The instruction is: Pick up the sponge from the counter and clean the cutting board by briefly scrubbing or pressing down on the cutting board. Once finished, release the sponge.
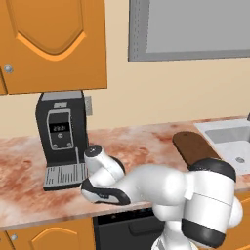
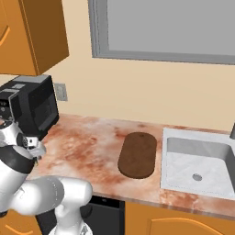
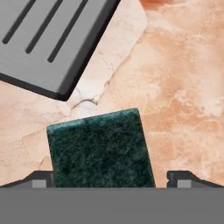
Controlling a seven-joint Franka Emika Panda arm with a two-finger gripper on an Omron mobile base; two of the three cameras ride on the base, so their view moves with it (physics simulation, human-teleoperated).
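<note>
sponge (image 3: 100, 148): dark green top up, lying flat on the table (image 3: 183, 87) right under the hand, between the two finger tips, its edges slightly skewed to them
fingers (image 3: 109, 179): spread as wide as they go, one tip at each side of the sponge with a small gap on the right; the left tip sits right at the sponge's edge, contact cannot be told; nothing held
arm: bent low over the table's front edge in the left base view, the hand (image 1: 100, 166) down just right of the coffee machine's tray
cutting board (image 2: 137, 154): dark brown, flat on the table, well to the right of the hand, its long side running front to back, just left of the sink
coffee machine (image 1: 61, 129): black, upright against the wall under the orange cabinet (image 1: 53, 44); its grey slotted drip tray (image 3: 48, 39) lies near the sponge, apart from it, a strip of stone between them
sink (image 2: 199, 165): pale basin set in the table at the right, beside the cutting board
between sponge and board: bare marbled stone
wall: grey-framed window (image 2: 170, 27) above the board and sink
</note>
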